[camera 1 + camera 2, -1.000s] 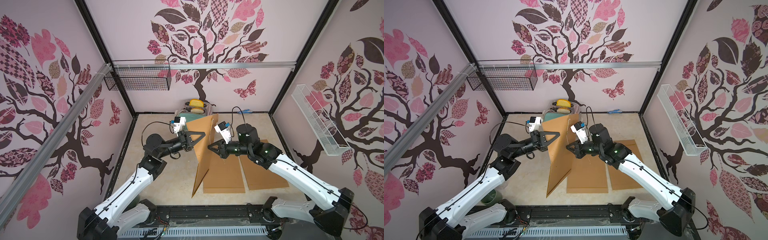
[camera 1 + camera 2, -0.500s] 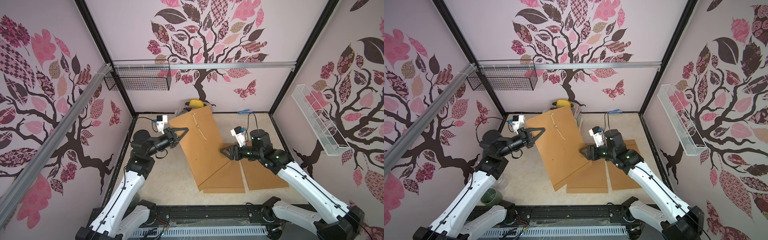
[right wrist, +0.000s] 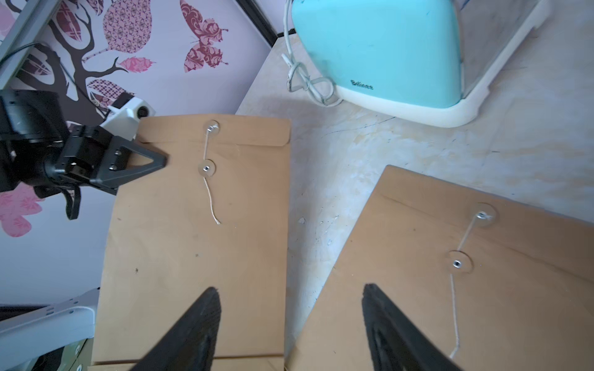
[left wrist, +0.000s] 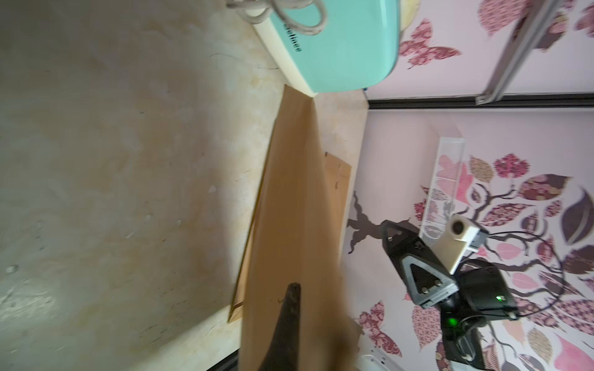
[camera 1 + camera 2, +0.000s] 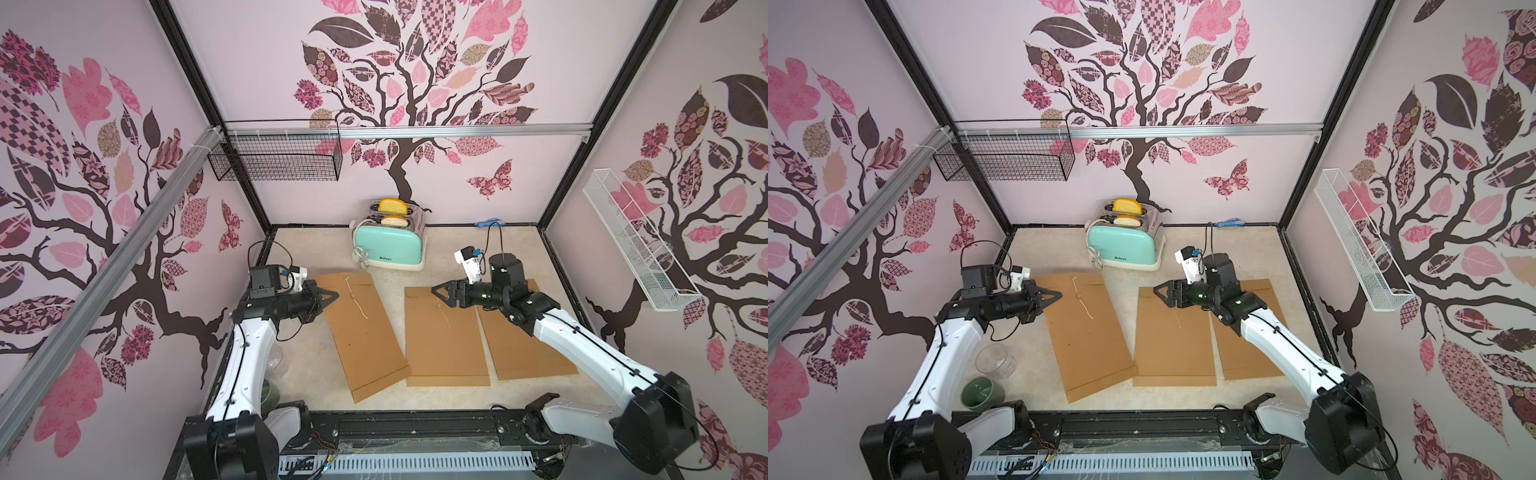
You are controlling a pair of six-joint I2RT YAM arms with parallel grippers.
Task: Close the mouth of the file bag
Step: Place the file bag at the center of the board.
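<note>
Take the light, floppy file bag [image 5: 365,340] by its string [image 5: 360,305]; left gripper [image 5: 334,295] jaws pinch its edge, right gripper [image 5: 440,296] jaws stand released.

Left pincer [image 5: 333,295] closed, right pincer [image 5: 439,294] spread apart, both arms reaching inward.

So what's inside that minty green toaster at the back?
Two yellow-brown bread slices poke up from the mint green toaster. Their lower parts are hidden inside.
</note>
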